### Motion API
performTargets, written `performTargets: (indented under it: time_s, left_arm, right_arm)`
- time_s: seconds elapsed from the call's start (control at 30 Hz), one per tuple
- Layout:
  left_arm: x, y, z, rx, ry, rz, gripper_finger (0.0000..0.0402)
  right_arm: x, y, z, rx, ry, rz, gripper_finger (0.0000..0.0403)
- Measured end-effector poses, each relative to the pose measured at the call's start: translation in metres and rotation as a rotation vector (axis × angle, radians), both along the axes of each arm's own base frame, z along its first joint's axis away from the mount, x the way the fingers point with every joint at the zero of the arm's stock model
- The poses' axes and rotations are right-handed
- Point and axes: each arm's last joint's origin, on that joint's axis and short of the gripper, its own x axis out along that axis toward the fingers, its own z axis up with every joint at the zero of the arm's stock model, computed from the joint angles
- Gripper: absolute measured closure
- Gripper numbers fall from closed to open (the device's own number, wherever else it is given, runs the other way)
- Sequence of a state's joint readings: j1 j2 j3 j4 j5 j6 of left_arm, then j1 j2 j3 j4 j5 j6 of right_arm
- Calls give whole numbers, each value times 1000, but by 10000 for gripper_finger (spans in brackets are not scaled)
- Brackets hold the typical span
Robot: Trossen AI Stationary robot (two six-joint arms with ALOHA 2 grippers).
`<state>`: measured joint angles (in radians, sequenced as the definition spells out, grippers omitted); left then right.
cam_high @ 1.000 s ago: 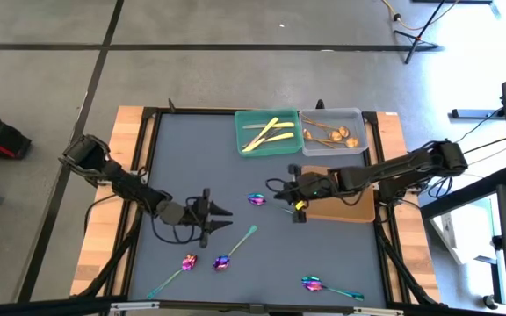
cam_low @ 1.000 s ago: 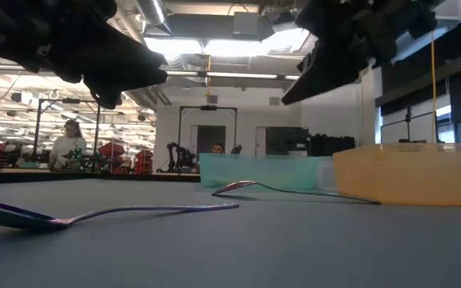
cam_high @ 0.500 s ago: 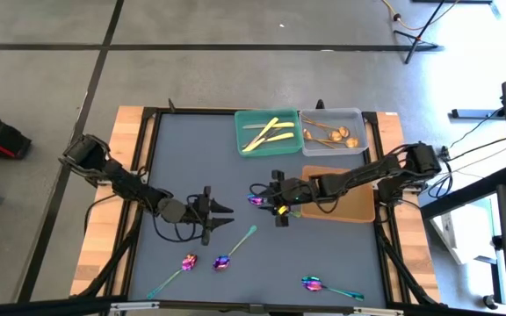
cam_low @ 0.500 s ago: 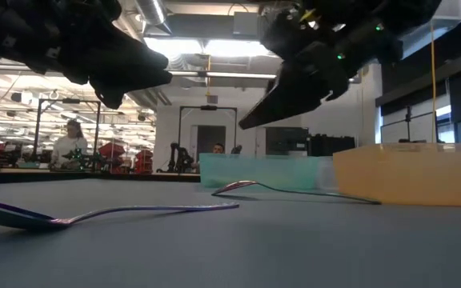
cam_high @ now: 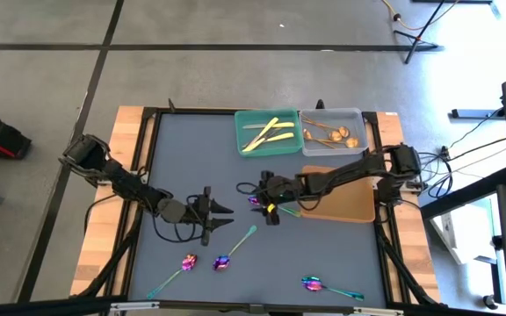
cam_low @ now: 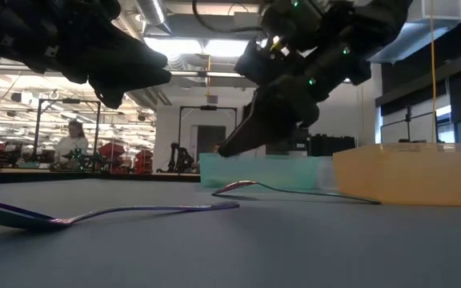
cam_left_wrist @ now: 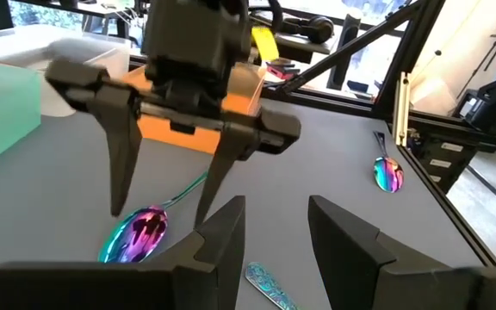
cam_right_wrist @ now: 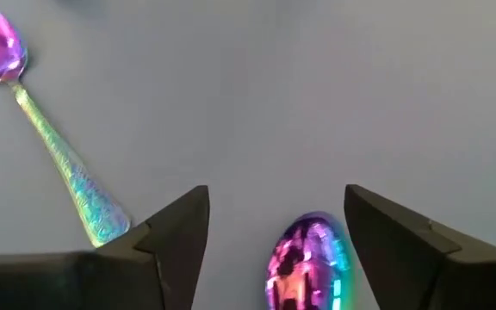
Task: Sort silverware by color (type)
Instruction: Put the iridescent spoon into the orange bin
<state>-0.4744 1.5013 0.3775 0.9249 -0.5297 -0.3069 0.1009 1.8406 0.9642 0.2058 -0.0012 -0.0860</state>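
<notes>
Beside orange tray [cam_high: 345, 204] — purple spoon [cam_high: 256, 200]

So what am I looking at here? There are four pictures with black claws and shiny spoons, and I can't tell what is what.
It is one table with two robot arms, seen by four cameras. One camera looks straight down, one sits at table height, and one rides on each arm's wrist.

Each arm ends in a two-finger claw. The right gripper is open, its fingers on either side of a purple-blue spoon on the grey table; it holds nothing. The left gripper is also open and empty, hanging close by.

Three more purple-blue spoons lie loose: two side by side and one apart from them.

At the far edge, a green tray holds pale gold knives, and a grey tray holds copper spoons. An orange tray sits beside the right arm.
</notes>
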Motion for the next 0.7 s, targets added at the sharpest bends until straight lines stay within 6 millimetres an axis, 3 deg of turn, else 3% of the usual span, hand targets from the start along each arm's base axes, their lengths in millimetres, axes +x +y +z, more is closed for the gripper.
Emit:
performTargets:
  time_s: [0.17, 0.33, 0.7]
  left_arm:
    - [0, 0, 0, -2, -3, 0, 278]
    - [0, 0, 1, -7, -5, 1, 278]
    - [-2, -2, -2, 4, 17, -9, 278]
  right_arm:
    - [5, -1, -17, -1, 15, -6, 146]
    - [1, -13, -25, -94, 91, -124, 146]
    - [-11, -14, -11, -113, 162, -127, 146]
